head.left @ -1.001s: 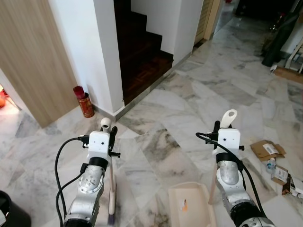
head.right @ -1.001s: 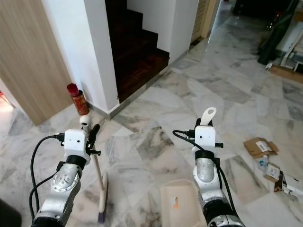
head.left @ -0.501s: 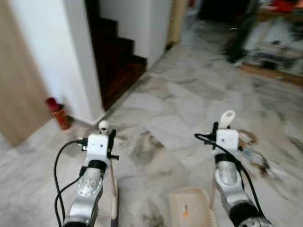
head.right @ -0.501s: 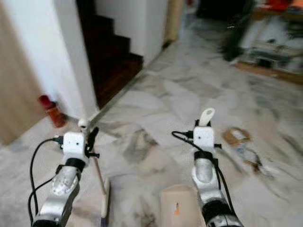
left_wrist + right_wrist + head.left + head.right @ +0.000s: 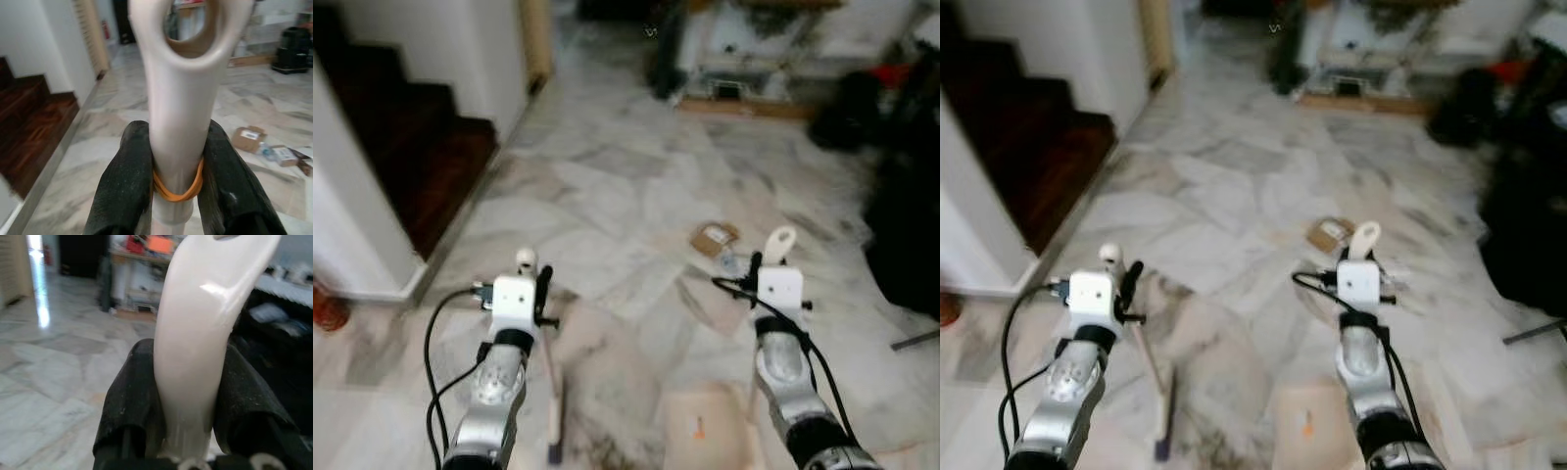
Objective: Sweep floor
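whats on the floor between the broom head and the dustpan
Bare marble floor, going by the left eye view: nothing lies between the broom held by the left end effector and the dustpan held by the right end effector.

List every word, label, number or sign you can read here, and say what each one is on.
None can be read.
White label on the flattened cardboard box on the marble floor: dark marks, too small and blurred to read.
Orange mark inside the dustpan held by the right gripper: a blur, no letters to make out.
Broom handle in the left gripper: plain, no print.
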`<state>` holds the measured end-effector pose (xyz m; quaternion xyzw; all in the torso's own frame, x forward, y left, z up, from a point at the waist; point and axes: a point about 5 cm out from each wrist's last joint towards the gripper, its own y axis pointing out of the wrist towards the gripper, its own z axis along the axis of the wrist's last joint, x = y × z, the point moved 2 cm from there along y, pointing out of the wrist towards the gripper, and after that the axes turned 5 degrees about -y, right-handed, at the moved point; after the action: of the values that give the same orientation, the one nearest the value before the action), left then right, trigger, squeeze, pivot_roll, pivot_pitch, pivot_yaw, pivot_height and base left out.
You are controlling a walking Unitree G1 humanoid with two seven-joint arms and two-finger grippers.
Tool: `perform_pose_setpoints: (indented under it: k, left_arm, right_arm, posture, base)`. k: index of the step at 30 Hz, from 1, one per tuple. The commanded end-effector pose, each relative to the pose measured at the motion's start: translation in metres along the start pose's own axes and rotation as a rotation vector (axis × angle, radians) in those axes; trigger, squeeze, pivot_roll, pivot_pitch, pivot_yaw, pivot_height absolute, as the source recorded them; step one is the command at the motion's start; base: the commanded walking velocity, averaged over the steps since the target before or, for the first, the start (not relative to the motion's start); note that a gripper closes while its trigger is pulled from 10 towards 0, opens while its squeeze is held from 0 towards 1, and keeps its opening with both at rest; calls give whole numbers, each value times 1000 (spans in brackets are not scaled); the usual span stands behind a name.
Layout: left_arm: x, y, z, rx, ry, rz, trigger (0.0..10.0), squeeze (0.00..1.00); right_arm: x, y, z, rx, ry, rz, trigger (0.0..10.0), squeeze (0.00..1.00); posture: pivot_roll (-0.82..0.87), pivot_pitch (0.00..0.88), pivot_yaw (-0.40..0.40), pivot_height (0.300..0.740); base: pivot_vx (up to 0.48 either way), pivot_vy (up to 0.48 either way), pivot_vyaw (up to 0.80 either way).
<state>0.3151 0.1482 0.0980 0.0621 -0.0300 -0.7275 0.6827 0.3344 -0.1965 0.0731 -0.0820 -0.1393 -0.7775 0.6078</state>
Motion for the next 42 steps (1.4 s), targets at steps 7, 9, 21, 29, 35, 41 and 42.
perform_pose_setpoints:
  k: [7, 9, 21, 29, 35, 41, 42]
  left_arm:
    - [-8, 0, 5, 21, 10, 28, 10000, 0]
    - [-9, 1, 4, 16, 13, 36, 10000, 0]
    - [-12, 1, 4, 14, 25, 56, 10000, 0]
    - [-12, 1, 4, 12, 29, 60, 10000, 0]
    - [-13, 1, 4, 12, 29, 66, 10000, 0]
    - [-13, 1, 3, 12, 28, 68, 10000, 0]
    - [-13, 1, 3, 12, 28, 68, 10000, 0]
  right_arm:
    - [-7, 4, 13, 60, -19, 40, 10000, 0]
    - [-7, 4, 13, 64, -27, 47, 10000, 0]
    - [-12, 4, 15, 75, 7, 82, 10000, 0]
    - [-16, 3, 17, 93, -23, 124, 10000, 0]
    - [-18, 2, 18, 99, 2, 130, 10000, 0]
    - [-20, 2, 20, 113, -14, 149, 10000, 0]
    - [-20, 2, 20, 113, -14, 149, 10000, 0]
  posture:
    - [134, 0, 3, 740]
    - [133, 0, 4, 740]
    - [134, 0, 2, 740]
    - [130, 0, 3, 740]
    - [132, 0, 0, 740]
    - [129, 0, 0, 740]
    - [129, 0, 0, 740]
  base:
    - [0, 0, 0]
    - [0, 0, 0]
    - [336, 0, 396]
    - [430, 0, 197]
    - [438, 0, 523]
    - [440, 0, 224]
    - [439, 0, 788]
